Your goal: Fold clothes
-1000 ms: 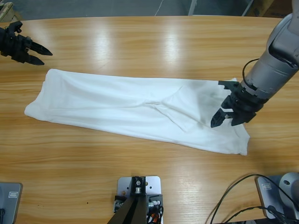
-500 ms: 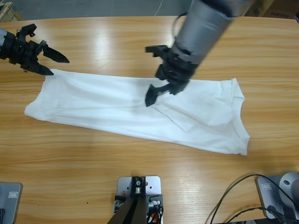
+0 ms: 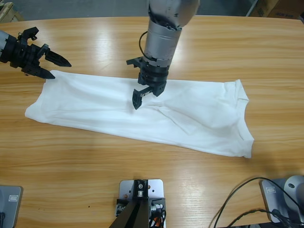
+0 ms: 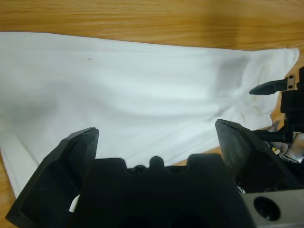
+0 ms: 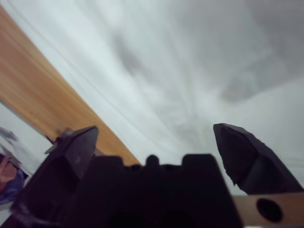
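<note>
Your right pincer (image 3: pixel 142 98), jaws open, hangs over the middle of the T-shirt (image 3: pixel 204 114), cloth stretching long to both sides; the open left pincer (image 3: pixel 61 68) sits at one end

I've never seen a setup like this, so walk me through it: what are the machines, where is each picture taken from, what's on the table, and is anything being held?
These are two robot arms, each ending in a black gripper with two jaws. One picture looks down from above the table. The other two come from a camera on each arm's wrist, looking along its jaws. A white T-shirt lies spread out on the wood. The right gripper hangs over the T-shirt's middle, and the left gripper sits by one corner. Both are open and hold nothing.
</note>
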Robot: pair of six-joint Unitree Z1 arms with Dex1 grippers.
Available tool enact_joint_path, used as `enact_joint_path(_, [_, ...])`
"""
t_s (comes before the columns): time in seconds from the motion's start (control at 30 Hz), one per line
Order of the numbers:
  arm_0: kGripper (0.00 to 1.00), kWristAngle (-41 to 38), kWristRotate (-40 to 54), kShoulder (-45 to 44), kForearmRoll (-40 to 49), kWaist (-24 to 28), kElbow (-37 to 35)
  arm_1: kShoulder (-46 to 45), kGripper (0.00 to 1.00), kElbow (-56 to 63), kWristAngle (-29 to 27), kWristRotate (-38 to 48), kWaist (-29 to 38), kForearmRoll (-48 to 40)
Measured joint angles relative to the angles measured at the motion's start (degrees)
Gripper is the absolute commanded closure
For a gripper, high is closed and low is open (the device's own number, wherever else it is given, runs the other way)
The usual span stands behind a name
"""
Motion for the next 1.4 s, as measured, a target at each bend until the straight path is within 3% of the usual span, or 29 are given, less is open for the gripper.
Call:
enact_joint_path(0.6, [0.046,0.00,0.07,0.00,-0.01,-0.03,0.08,2.82,0.013,-1.43,-0.08,0.71,5.55,2.23])
enact_joint_path(0.9, [0.046,0.00,0.19,0.00,-0.01,-0.03,0.08,0.68,0.013,4.37,-0.50,5.01,9.42,1.94])
enact_joint_path(1.17, [0.046,0.00,0.19,0.00,-0.01,-0.25,0.08,-0.46,0.013,2.64,-2.46,6.26,9.52,2.48])
enact_joint_path(1.4, [0.046,2.56,0.05,0.01,-0.01,-0.32,0.34,-0.46,0.012,-5.82,-1.08,1.14,6.00,2.98])
